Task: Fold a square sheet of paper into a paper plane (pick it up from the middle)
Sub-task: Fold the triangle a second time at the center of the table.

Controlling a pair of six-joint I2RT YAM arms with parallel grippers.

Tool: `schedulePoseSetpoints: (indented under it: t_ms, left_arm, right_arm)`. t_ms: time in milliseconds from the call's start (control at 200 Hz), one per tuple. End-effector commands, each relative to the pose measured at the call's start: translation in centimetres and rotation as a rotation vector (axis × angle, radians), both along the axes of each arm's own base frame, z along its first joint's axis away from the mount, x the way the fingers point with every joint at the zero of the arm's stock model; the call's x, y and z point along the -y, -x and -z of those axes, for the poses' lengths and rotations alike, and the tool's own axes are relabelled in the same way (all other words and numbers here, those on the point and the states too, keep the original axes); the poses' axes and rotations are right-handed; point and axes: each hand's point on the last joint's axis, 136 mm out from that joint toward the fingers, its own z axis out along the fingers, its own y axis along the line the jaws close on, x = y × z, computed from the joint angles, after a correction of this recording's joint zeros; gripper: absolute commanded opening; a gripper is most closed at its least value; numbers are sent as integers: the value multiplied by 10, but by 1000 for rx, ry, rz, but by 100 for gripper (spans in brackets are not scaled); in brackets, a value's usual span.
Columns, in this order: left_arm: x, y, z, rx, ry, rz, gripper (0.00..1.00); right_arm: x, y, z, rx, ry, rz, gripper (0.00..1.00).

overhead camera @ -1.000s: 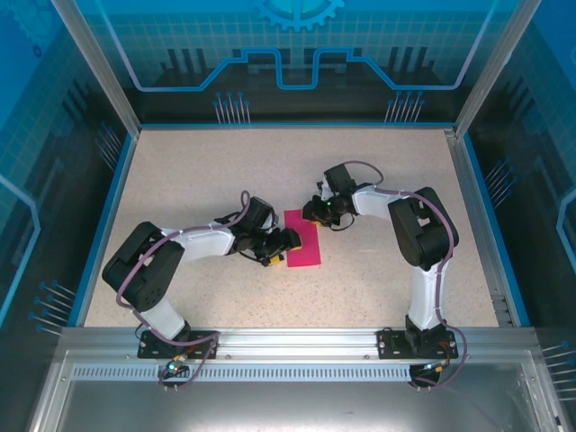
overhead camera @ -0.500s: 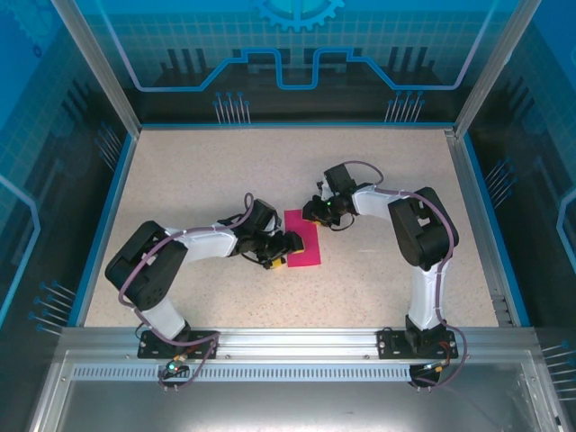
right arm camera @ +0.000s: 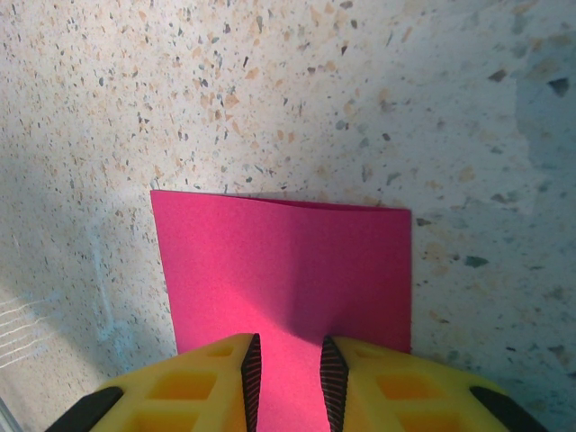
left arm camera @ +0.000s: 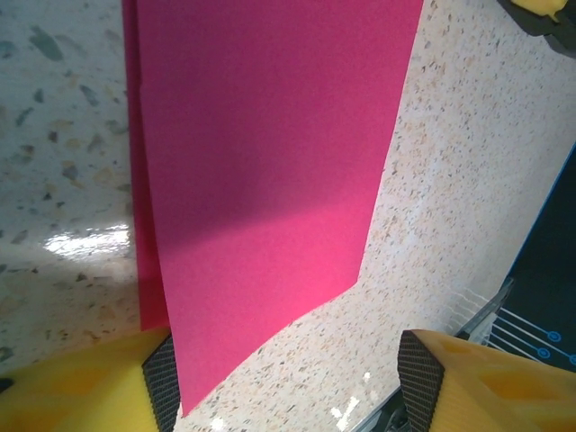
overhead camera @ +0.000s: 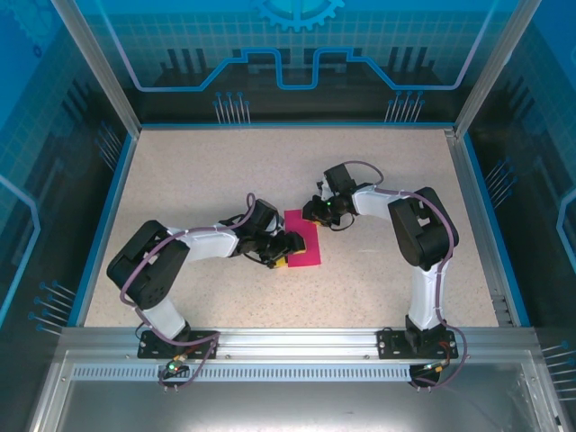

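The folded magenta-pink paper sheet (overhead camera: 304, 239) lies mid-table (overhead camera: 198, 180). The left gripper (overhead camera: 287, 251) gapes wide at the sheet's near corner and the right gripper (overhead camera: 314, 212) stands narrowly parted on its far edge, neither gripping it.

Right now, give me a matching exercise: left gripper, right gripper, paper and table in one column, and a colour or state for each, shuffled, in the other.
1. left gripper
2. right gripper
3. paper
4. table

A. speckled beige
B. jaws a narrow gap apart
C. magenta-pink
D. jaws wide apart

Pairs: 1-D, 2-B, 3-C, 4-A
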Motion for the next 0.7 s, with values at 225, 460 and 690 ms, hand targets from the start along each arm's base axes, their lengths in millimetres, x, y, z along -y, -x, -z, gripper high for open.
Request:
schedulePoseSetpoints:
  t_ms: [225,460,690]
  left_arm:
    - [13,-11,-11,48,59,-2,56]
    - [24,-23,-23,96,110,2,54]
    - [32,-34,-38,153,150,10,57]
  right_arm:
    - [20,20,41,-123,57,20,28]
    - [18,17,33,-114,48,10,28]
    - [21,23,42,-136,59,17,28]
